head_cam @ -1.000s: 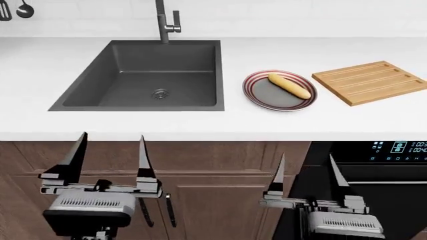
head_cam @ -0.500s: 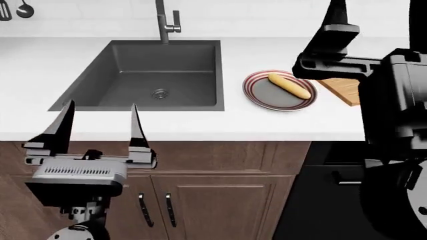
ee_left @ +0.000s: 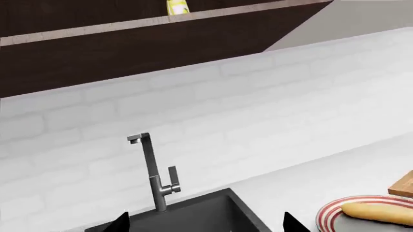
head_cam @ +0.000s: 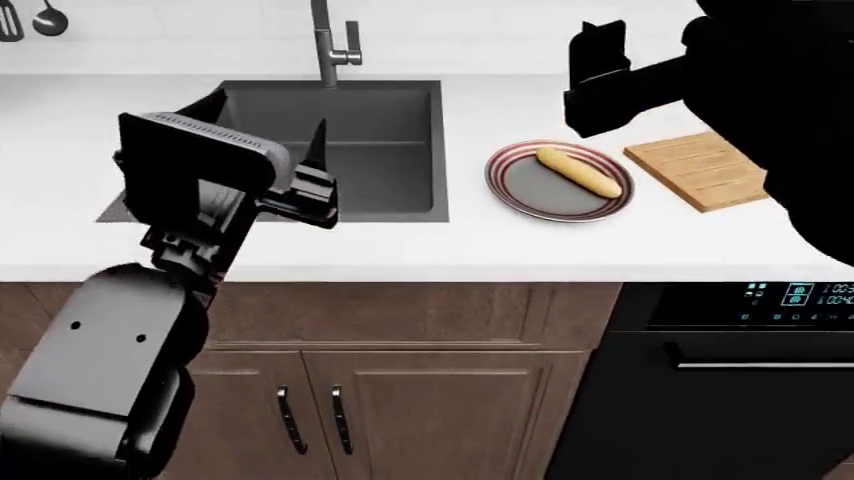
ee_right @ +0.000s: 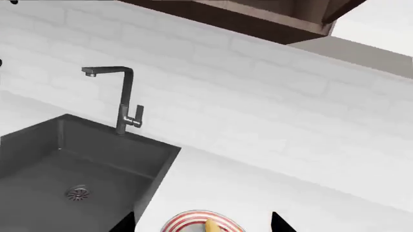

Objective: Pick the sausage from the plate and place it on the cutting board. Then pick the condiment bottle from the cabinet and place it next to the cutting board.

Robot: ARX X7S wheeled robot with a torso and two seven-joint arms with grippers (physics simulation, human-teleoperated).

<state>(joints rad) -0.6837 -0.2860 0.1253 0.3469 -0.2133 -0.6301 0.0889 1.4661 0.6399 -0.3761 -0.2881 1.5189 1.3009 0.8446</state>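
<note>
The pale yellow-tan sausage [head_cam: 578, 171] lies on the red-and-white striped plate [head_cam: 514, 190], on the counter right of the sink. The wooden cutting board [head_cam: 694, 165] lies right of the plate, partly hidden by my right arm. My left gripper [head_cam: 254, 140] is open and empty, raised over the sink's front left. My right gripper [head_cam: 601, 70] is open and empty, raised high on the near side of the plate. The left wrist view shows the yellow condiment bottle [ee_left: 177, 7] up in the cabinet, the sausage [ee_left: 377, 212] and the plate [ee_left: 332, 212]. The right wrist view shows the plate [ee_right: 187, 217] and the sausage end [ee_right: 212, 226] between my open fingertips.
The dark sink [head_cam: 334, 110] with its faucet [head_cam: 327, 45] fills the counter's left-middle. Utensils [head_cam: 34, 18] hang at the far left wall. An oven [head_cam: 747, 380] and cabinet doors [head_cam: 400, 400] lie below the counter. The dark upper cabinet [ee_left: 129, 53] overhangs the backsplash.
Both arms have risen from below the counter edge. My left gripper swung up over the sink. My right arm moved up and back, now high on the near side of the plate and covering part of the board.
</note>
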